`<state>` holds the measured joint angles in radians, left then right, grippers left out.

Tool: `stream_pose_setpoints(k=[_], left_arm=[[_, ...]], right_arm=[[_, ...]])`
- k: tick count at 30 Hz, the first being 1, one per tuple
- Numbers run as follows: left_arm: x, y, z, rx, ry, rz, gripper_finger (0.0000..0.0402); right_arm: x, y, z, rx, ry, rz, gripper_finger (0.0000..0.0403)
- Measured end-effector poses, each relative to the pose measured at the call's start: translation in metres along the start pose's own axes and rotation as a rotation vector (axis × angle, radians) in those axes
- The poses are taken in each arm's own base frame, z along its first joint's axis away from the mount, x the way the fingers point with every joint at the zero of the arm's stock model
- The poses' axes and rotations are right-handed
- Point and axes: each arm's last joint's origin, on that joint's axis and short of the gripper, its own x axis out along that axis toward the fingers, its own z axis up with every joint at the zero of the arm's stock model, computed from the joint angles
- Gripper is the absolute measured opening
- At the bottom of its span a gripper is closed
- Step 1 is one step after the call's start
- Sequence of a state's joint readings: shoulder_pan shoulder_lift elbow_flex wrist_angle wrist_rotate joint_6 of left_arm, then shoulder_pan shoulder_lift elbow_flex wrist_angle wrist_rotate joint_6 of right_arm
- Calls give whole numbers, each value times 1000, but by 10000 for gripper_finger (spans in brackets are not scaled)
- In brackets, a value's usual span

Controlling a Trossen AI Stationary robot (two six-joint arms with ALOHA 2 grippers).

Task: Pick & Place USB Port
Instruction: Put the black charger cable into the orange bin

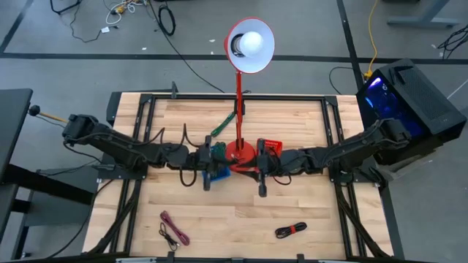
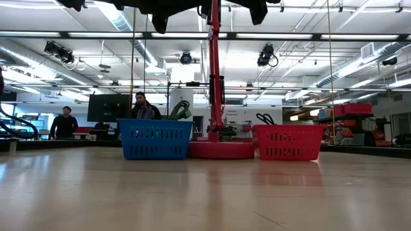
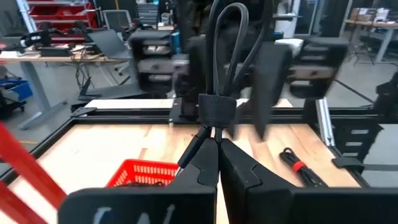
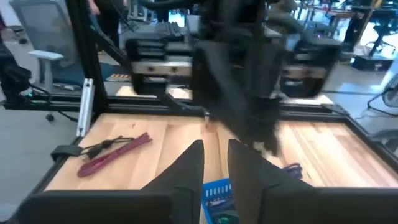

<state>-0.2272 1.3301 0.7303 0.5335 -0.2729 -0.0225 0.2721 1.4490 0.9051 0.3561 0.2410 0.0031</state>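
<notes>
text: none legible | labels: none | brands: none | numbers: none | signs: none

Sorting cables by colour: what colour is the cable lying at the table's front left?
Maroon cable, clearest in the high view.

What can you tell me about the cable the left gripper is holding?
The black cable is a coiled bundle, looped at its far end and cinched by a dark wrap band around its middle. The left gripper is shut on it just below that band, holding it clear of the wooden table. It looks like rubbery plastic cord. Its plugs are hidden, so the connector type cannot be told. Nothing else touches it.
</notes>
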Motion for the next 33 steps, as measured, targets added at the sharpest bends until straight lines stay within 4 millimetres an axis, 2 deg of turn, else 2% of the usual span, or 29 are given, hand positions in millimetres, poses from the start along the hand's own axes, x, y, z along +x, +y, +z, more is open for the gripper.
stream_pose_setpoints(k=[4, 16, 22, 33], left_arm=[[0, 0, 0, -7, 1, -1, 3], [0, -2, 0, -18, -2, -6, 3], [0, -6, -4, -13, 20, -19, 3], [1, -6, -5, -11, 27, -17, 3]], right_arm=[[1, -3, -1, 6, 7, -5, 84], [3, -13, 3, 27, -24, -46, 170], [4, -21, 2, 32, -15, -73, 174], [3, -22, 10, 22, -94, -72, 161]])
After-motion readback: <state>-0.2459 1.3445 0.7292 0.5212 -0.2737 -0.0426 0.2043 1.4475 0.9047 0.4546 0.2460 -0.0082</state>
